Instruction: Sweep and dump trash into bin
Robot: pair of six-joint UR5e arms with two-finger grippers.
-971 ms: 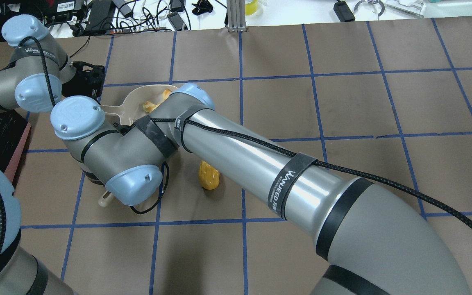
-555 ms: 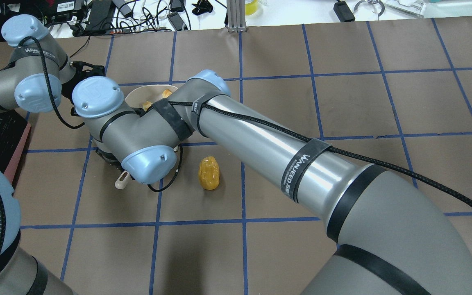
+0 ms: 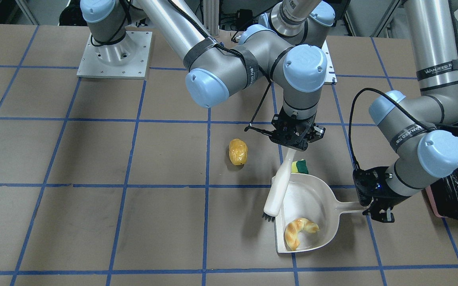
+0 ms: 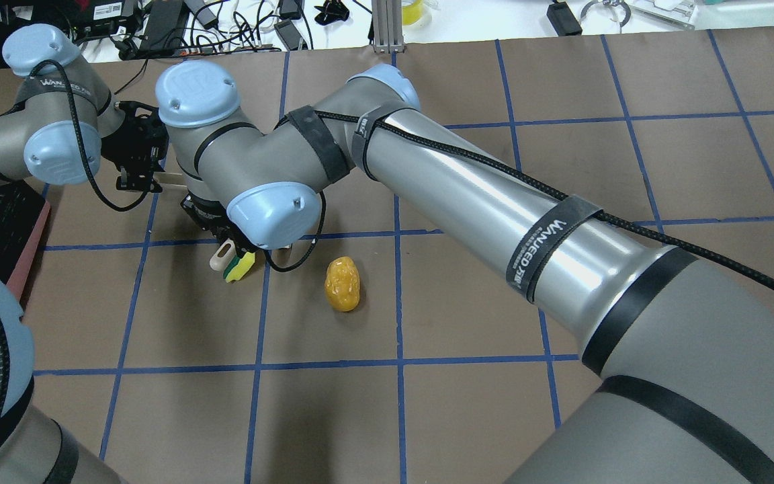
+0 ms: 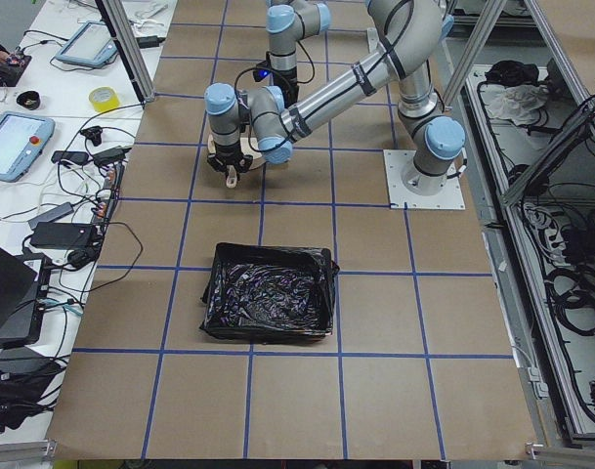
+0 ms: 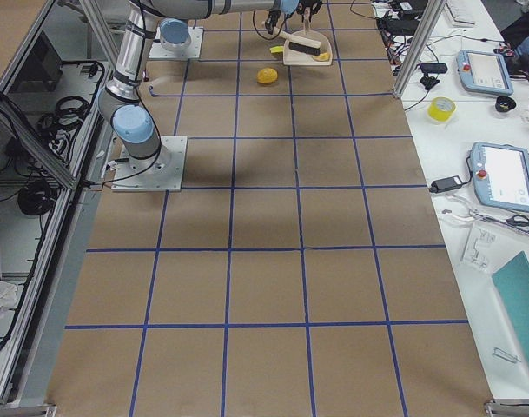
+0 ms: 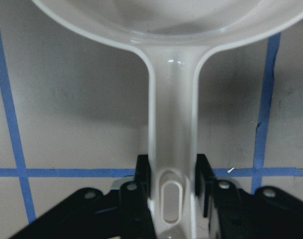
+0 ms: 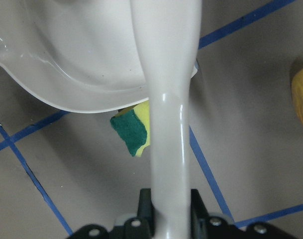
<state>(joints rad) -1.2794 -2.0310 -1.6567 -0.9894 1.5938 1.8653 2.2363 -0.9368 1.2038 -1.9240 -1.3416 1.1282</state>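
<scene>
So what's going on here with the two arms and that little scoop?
It's a clean-up job. The left arm's fingers clamp the handle of a beige dustpan, and the right arm's fingers hold a brush with its bristles at the pan's edge. A croissant lies in the pan. A sponge piece sits just outside its rim, and a yellow lump lies on the table nearby. The black-lined bin waits on the robot's left.

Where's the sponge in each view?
Front-facing: sponge centre-right, just above dustpan.
Overhead: left of centre, left of potato.
Left: cannot tell.
Right: top edge, left of dustpan.
Left wrist: not in it.
Right wrist: centre, below dustpan rim.
Landmark: potato.
</scene>
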